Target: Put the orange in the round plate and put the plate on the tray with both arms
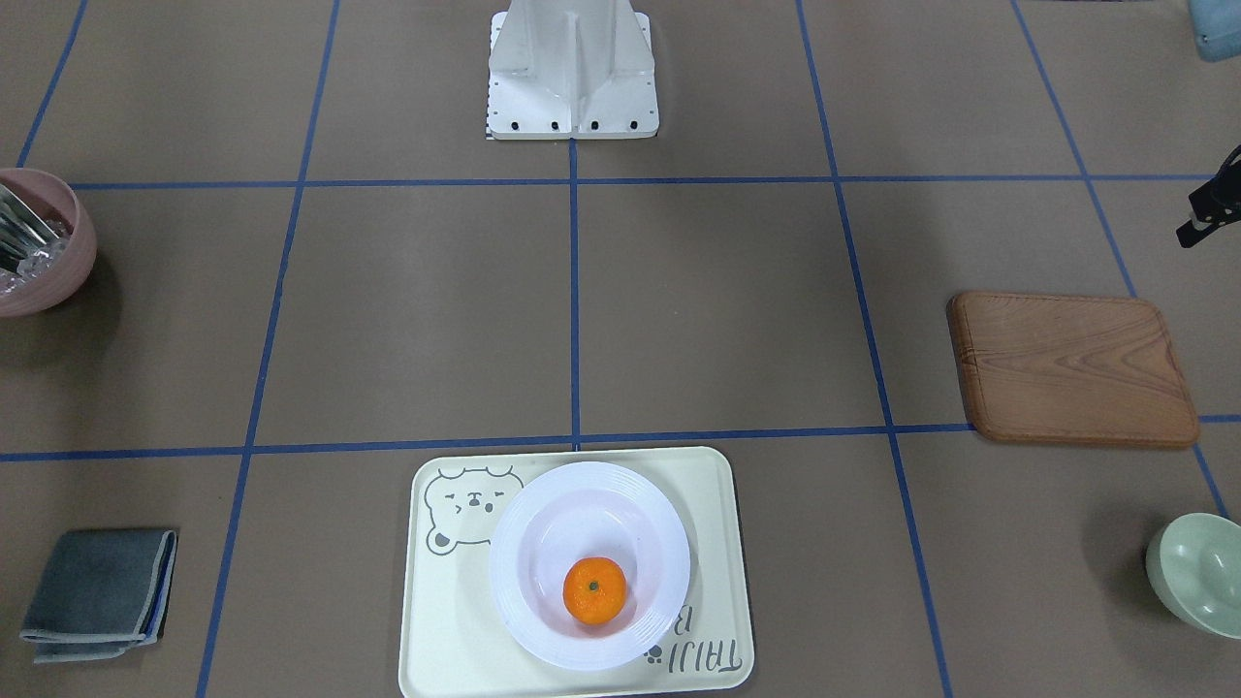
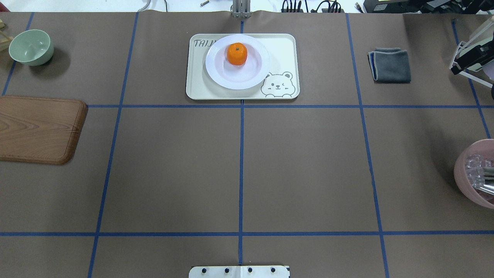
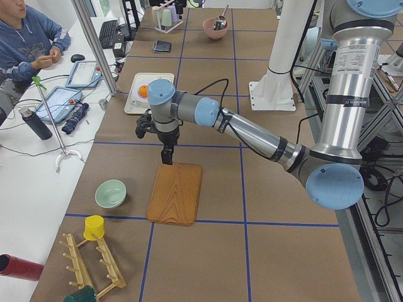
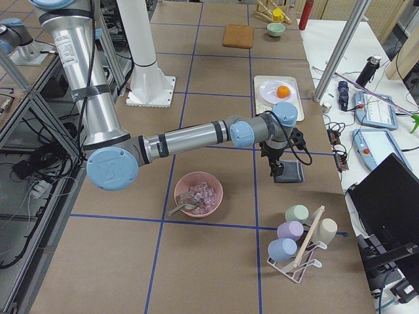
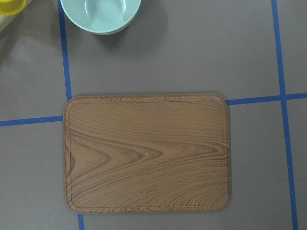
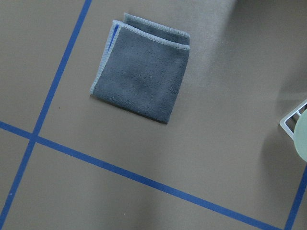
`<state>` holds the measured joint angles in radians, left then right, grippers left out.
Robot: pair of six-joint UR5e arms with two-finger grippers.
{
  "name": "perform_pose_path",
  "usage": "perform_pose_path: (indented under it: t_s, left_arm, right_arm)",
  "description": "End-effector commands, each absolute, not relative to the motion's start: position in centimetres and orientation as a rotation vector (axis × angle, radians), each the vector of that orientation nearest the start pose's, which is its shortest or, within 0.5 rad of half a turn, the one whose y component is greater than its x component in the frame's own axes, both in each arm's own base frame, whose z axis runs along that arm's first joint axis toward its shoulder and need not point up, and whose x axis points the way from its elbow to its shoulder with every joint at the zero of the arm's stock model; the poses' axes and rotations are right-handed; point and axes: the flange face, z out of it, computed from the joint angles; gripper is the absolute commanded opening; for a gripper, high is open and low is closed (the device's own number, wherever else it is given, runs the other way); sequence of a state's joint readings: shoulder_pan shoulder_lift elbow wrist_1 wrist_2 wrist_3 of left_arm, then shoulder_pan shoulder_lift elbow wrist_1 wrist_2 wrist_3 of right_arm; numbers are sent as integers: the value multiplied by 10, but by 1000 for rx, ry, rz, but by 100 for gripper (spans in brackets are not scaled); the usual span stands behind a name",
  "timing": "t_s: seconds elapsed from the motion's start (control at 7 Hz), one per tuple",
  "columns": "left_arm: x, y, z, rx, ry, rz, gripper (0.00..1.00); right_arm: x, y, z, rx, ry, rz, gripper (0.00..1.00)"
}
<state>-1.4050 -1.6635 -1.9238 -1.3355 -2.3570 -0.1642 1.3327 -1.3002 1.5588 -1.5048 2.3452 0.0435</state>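
Observation:
The orange (image 1: 594,588) lies in the sunken centre of the white round plate (image 1: 543,514). The plate rests on the cream bear tray (image 1: 436,620) at the table's edge far from my base; the orange (image 2: 236,53), plate (image 2: 216,73) and tray (image 2: 283,46) also show from overhead. My left gripper (image 3: 167,157) hangs over the wooden board (image 3: 177,192), well away from the tray. My right gripper (image 4: 278,171) hovers above the grey cloth (image 4: 290,173). Whether either is open or shut I cannot tell; neither wrist view shows fingers.
A pale green bowl (image 2: 31,47) and the wooden board (image 2: 38,129) lie on my left. On my right are the folded grey cloth (image 2: 389,65), a pink bowl (image 2: 472,173) with clear pieces and a cup rack (image 4: 298,252). A person sits beyond the table (image 3: 25,38).

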Motion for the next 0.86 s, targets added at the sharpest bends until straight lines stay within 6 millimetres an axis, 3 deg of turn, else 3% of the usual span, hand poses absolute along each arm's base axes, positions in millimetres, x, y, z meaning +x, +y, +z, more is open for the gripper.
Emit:
perform_pose_path:
  t_s: [0.0,0.29,0.71]
  left_arm:
    - [23,-509,474,62,806,85,98]
    - [26,-507,471,57,839,90,98]
    - [25,-508,474,52,835,84,98]
  right_arm:
    - [-86,-607,496,216,-808,-323,100]
    - [-84,-606,496,220,-803,-322,100]
    - [-56,-584,507,215,-796,-280,100]
